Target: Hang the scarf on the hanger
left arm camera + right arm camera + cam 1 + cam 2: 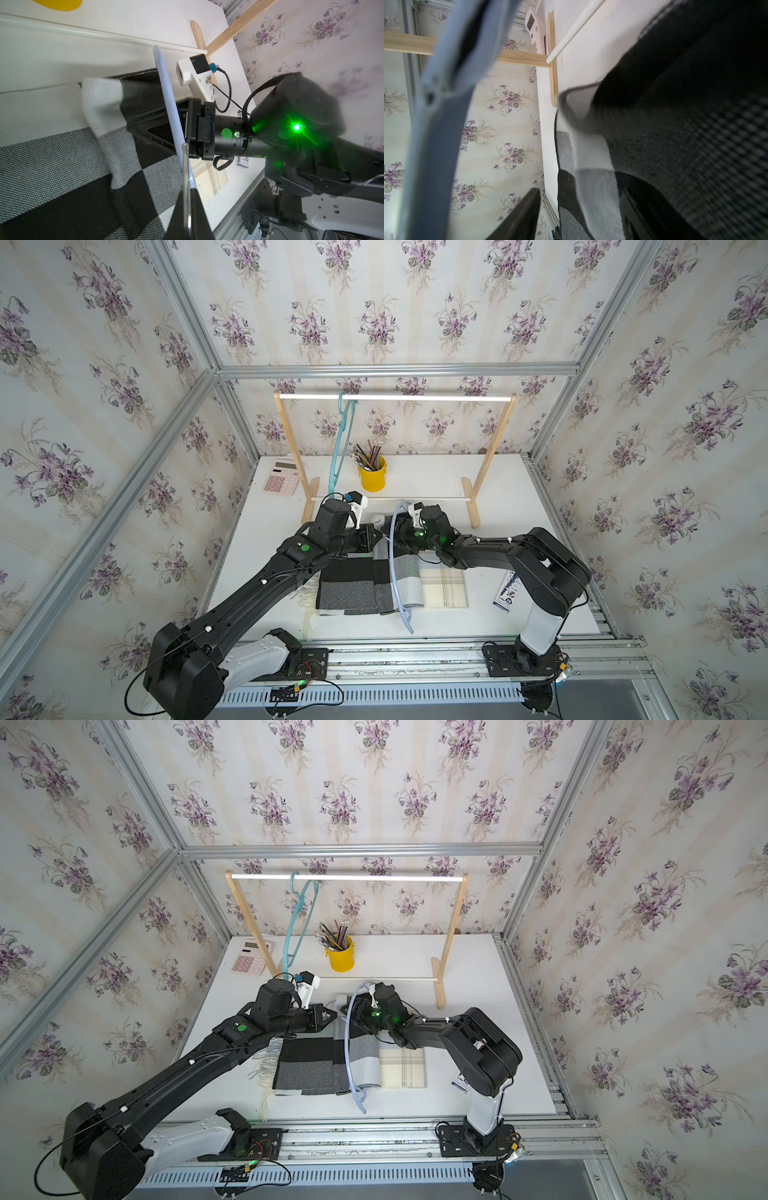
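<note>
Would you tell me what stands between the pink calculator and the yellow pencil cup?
In both top views: a wooden rack upright and the hanging teal plastic hanger.

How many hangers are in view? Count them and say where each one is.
2. A teal hanger hangs from the rack's white rail at the back; a light blue hanger is held up by the left gripper above the checked scarf in front. None seems hidden.

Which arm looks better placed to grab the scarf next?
Right, probably. The right gripper is open and empty beside a lifted fold of the scarf; the left gripper seems shut on the light-blue hanger, holding it up.
</note>
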Tool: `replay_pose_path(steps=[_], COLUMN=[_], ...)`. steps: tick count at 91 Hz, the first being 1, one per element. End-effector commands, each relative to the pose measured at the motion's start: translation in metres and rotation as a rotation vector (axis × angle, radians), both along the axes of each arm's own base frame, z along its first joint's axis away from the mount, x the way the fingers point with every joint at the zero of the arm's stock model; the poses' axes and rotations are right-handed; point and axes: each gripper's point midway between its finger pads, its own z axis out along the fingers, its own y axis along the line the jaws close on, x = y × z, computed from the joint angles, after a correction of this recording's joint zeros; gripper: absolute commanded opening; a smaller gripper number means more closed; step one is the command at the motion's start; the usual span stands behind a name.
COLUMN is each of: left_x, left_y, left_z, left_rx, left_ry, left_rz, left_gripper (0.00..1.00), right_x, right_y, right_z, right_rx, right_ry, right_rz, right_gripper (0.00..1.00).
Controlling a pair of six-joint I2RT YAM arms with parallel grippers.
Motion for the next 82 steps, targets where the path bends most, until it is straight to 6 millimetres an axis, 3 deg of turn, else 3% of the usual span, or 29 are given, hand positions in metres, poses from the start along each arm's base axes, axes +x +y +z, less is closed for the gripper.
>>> replay_pose_path(steps=[1,16,36,49,69,82], left_x=[0.002,0.005,0.008,0.011,0.015,0.025], left_y=[-0.001,0.005,0.009,0.013,-0.009,-0.029], left_z=[0.002,-0.005,-0.010,-0.010,-0.002,-0.017], left_rx=[-0.003,0.031,0.079,0.188,0.430,0.563], left_ry=[-0.016,-0.006,0.019,0.026,0.008,0.039], left_rz=[-0.001,0.032,0.057,0.102,0.165,0.224], left_gripper=[0.00,0.00,0.00,0.00,0.00,0.00], right_x=[-0.009,-0.022,-0.034,-0.043,-0.075,-0.099], right_y=[-0.004,-0.030,-0.082,-0.123,-0.165,-0.175], right_z=[0.017,0.015,0.008,0.030,0.058,0.064], right_rx=[0.022,-0.056,-0.211,-0.383,-0.618,-0.636], right_ry=[-0.057,-0.060,-0.077,-0.221,-0.467,-0.574], right_rz=[0.045,0.048,0.032,-0.026,-0.097,-0.119], right_gripper=[0.69,0.70,0.70,0.69,0.68,0.67])
